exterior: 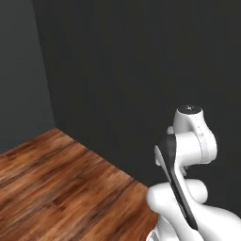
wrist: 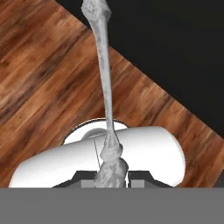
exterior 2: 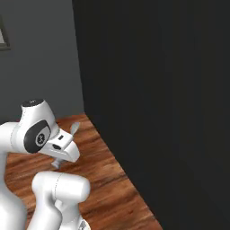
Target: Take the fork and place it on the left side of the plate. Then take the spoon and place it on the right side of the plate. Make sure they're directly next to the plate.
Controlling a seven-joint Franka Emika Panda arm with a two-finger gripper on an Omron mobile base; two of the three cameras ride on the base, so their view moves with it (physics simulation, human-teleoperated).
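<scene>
My gripper [wrist: 111,178] is shut on the spoon [wrist: 105,78], a slim silvery-grey metal piece. Its lumpy end is pinched between the dark fingertips [wrist: 89,180], and the handle runs straight up the hand view to a wider end at the top. In the right base view the spoon's [exterior 2: 74,128] rounded end pokes up past the white hand, above the wooden surface. The fork and the plate are out of view.
A brown wooden surface [exterior: 56,188] spreads under the arm and ends at a tall dark wall [exterior: 141,70]. The same dark wall [exterior 2: 157,112] stands close on the right in the right base view, with a grey wall [exterior 2: 40,58] behind.
</scene>
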